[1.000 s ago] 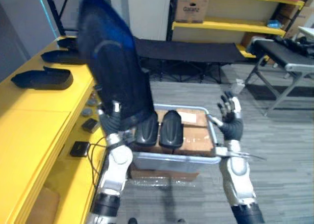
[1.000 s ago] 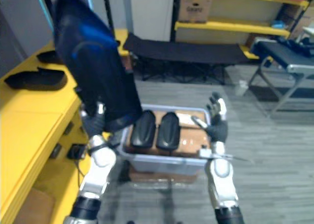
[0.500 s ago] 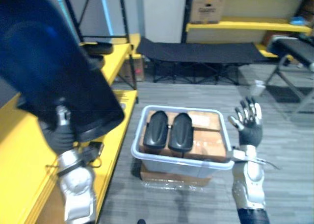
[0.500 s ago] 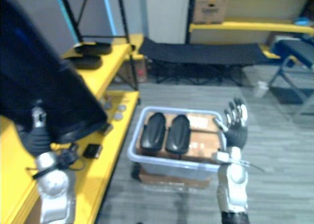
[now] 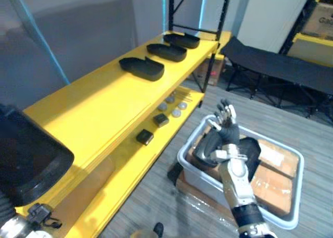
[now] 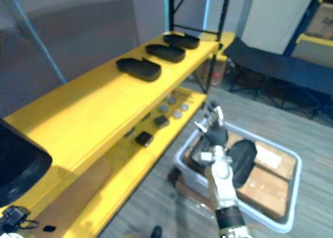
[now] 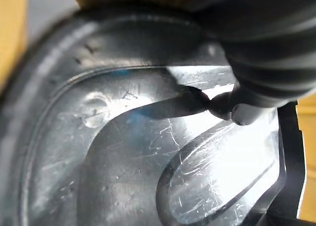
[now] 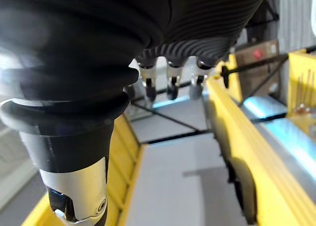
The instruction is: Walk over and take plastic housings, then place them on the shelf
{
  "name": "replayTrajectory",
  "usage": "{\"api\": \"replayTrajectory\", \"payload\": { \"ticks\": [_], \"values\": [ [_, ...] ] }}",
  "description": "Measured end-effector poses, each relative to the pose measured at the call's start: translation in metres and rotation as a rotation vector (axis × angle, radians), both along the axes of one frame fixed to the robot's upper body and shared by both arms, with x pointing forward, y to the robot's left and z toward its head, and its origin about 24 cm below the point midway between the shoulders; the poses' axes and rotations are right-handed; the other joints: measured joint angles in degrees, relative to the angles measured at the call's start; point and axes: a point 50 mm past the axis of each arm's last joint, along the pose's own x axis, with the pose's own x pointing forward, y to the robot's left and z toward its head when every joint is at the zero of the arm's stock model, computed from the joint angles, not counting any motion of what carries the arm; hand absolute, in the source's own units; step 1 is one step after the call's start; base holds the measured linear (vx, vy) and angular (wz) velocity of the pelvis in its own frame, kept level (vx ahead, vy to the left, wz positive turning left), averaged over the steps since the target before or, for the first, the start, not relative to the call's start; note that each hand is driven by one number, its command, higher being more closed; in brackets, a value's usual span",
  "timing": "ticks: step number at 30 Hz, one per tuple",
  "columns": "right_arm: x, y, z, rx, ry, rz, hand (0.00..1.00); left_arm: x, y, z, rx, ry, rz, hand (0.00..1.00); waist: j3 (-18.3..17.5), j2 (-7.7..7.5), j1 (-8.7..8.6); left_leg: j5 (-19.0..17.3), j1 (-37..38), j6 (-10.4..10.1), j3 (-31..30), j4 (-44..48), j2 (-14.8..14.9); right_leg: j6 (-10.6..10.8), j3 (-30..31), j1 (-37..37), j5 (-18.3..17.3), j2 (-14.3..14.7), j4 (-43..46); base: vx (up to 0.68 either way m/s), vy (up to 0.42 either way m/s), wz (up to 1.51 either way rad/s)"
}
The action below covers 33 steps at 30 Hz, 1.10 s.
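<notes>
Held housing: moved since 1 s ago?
Yes. Camera swung too, but the housing in the left hand went from beside the bin to the near end of the shelf.

six black housings (image 5: 141,67) (image 5: 166,51) (image 5: 182,40) (image 5: 26,165) (image 5: 206,144) (image 5: 254,152), one clear bin (image 5: 200,179), one yellow shelf (image 5: 104,100), two small black boxes (image 5: 144,138) (image 5: 161,120)

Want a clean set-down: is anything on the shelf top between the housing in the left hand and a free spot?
Nothing visible. The housing in the left hand hangs by the near end of the shelf top, which is bare there; three other housings lie at the far end.
</notes>
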Motion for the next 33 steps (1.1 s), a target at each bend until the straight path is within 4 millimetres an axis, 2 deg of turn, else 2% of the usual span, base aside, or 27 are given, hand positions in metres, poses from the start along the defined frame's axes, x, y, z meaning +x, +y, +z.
{"api": "replayTrajectory", "payload": {
  "ticks": [1,3,4,9,12,14,15,16,17,18,19,20,22,25,27,30,32,33],
  "values": [
    [-0.005,-0.013,-0.006,-0.026,0.030,-0.063,0.00,0.010,-0.006,0.002,0.010,-0.009,-0.079,1.00,0.6,-0.06,-0.37,1.0,-0.9,0.8,5.5,0.1,1.0,0.2,-3.8,1.4,0.1,-0.2,0.2,0.07,0.031,1.52],
    [-0.009,-0.022,-0.010,-0.047,0.048,-0.103,0.00,0.016,-0.010,0.002,0.015,-0.014,-0.138,1.00,1.6,0.45,-0.33,2.8,-1.4,1.1,7.5,0.3,1.4,0.2,-5.5,2.2,0.1,-0.3,0.8,0.09,0.099,1.07],
    [-0.009,-0.025,-0.010,-0.063,0.049,-0.115,0.00,0.017,-0.011,0.002,0.008,-0.016,-0.166,1.00,2.5,0.65,0.24,3.4,-1.5,1.4,6.8,0.3,0.7,0.1,-5.6,2.1,0.0,-1.0,1.5,0.09,0.152,0.71],
    [-0.006,-0.013,-0.007,-0.074,0.028,-0.063,0.00,0.020,-0.013,0.000,-0.010,-0.022,-0.187,1.00,3.6,0.37,0.48,3.4,-1.3,2.1,6.6,0.4,-0.5,-0.8,-3.2,2.0,-0.6,-2.4,2.6,0.05,0.066,0.08],
    [-0.007,-0.012,-0.006,-0.077,0.019,-0.030,0.00,0.024,-0.013,0.000,-0.008,-0.025,-0.191,1.00,4.5,0.81,-0.23,2.5,-0.9,2.2,7.5,0.3,-0.4,-0.4,-1.6,1.9,-0.9,-2.6,2.6,-0.05,0.007,-0.18],
    [-0.010,-0.012,-0.009,-0.081,0.022,-0.021,0.00,0.029,-0.013,0.004,0.005,-0.043,-0.206,1.00,4.7,0.72,-0.43,2.5,-1.5,2.2,7.7,0.3,-0.9,0.2,-1.0,1.8,-3.2,-3.0,2.6,-0.03,-0.015,0.00],
    [-0.012,-0.014,-0.011,-0.083,0.022,-0.024,0.00,0.033,-0.013,0.008,0.018,-0.061,-0.223,1.00,4.7,0.81,-0.66,2.5,-1.9,2.3,7.4,0.3,-1.0,1.1,0.3,1.2,-4.5,-2.9,3.3,-0.01,-0.036,0.26],
    [-0.014,-0.015,-0.012,-0.083,0.021,-0.029,0.00,0.036,-0.013,0.012,0.034,-0.072,-0.234,1.00,4.9,1.02,-1.14,2.6,-2.1,2.3,6.6,0.3,-1.0,0.9,3.5,0.3,-6.2,-2.3,4.5,-0.03,-0.059,0.59],
    [-0.019,-0.016,-0.013,-0.081,0.022,-0.035,0.00,0.041,-0.014,0.015,0.054,-0.079,-0.269,1.00,5.1,1.27,-2.22,3.3,-2.5,2.4,4.2,0.3,-1.3,-0.4,9.9,-0.7,-8.6,-0.4,5.8,-0.01,-0.061,0.81],
    [-0.024,-0.018,-0.013,-0.081,0.018,-0.050,0.00,0.047,-0.017,0.018,0.065,-0.088,-0.306,1.00,5.1,1.35,-3.14,3.7,-3.0,2.5,2.6,0.3,-1.7,-1.1,13.0,-1.1,-9.5,0.4,6.7,0.03,0.011,1.16],
    [-0.029,-0.024,-0.012,-0.078,0.012,-0.079,0.00,0.057,-0.022,0.020,0.067,-0.104,-0.360,1.00,5.4,1.71,-3.96,4.4,-3.1,2.3,0.3,0.3,-2.0,-0.8,17.6,-1.2,-9.3,1.0,8.1,0.06,0.102,1.02],
    [-0.031,-0.027,-0.013,-0.071,0.016,-0.090,0.00,0.062,-0.024,0.020,0.065,-0.110,-0.391,1.00,5.4,1.79,-4.25,4.9,-3.2,2.1,-0.7,0.3,-2.1,-0.9,19.0,-1.2,-9.3,1.2,8.9,0.07,0.141,0.97],
    [-0.034,-0.035,-0.015,-0.023,0.017,-0.101,0.00,0.070,-0.026,0.021,0.039,-0.131,-0.459,1.00,5.6,1.38,-4.45,5.9,-3.1,1.5,-2.2,0.4,-1.7,-1.8,19.2,-0.9,-9.9,1.9,10.1,0.03,0.019,0.44],
    [-0.036,-0.039,-0.016,-0.014,0.011,-0.083,0.00,0.069,-0.026,0.016,-0.002,-0.134,-0.463,1.00,5.7,1.26,-4.46,6.2,-2.7,1.1,-2.1,0.4,-0.9,-1.8,20.0,-0.8,-9.9,2.7,10.1,-0.01,-0.054,-0.05],
    [-0.042,-0.038,-0.019,-0.015,0.013,-0.055,0.00,0.069,-0.034,0.008,-0.048,-0.122,-0.491,1.00,5.9,1.45,-4.61,6.0,-1.7,1.0,-1.7,0.7,-0.5,-1.8,21.3,0.2,-9.9,3.0,10.0,-0.05,-0.033,-0.12],
    [-0.047,-0.034,-0.012,-0.027,-0.021,-0.014,0.00,0.067,-0.043,0.000,-0.080,-0.098,-0.511,1.00,6.9,1.99,-4.81,2.7,-2.3,0.5,-0.4,5.6,0.2,-2.3,22.7,1.3,-10.2,3.2,10.0,-0.11,-0.018,-0.29],
    [-0.047,-0.030,-0.007,-0.031,-0.053,0.012,0.00,0.064,-0.042,-0.003,-0.083,-0.083,-0.497,1.00,7.1,2.23,-5.15,1.9,-4.0,0.4,1.5,7.9,0.2,-2.2,23.9,1.0,-13.1,3.1,8.9,-0.17,-0.002,-0.34],
    [-0.047,-0.030,-0.008,-0.029,-0.052,0.013,0.00,0.063,-0.043,-0.002,-0.081,-0.085,-0.499,1.00,7.2,2.44,-5.47,1.9,-4.0,0.4,1.8,7.7,0.5,-2.8,23.9,0.7,-13.4,2.9,9.1,-0.15,0.011,0.08]
  ]
}}
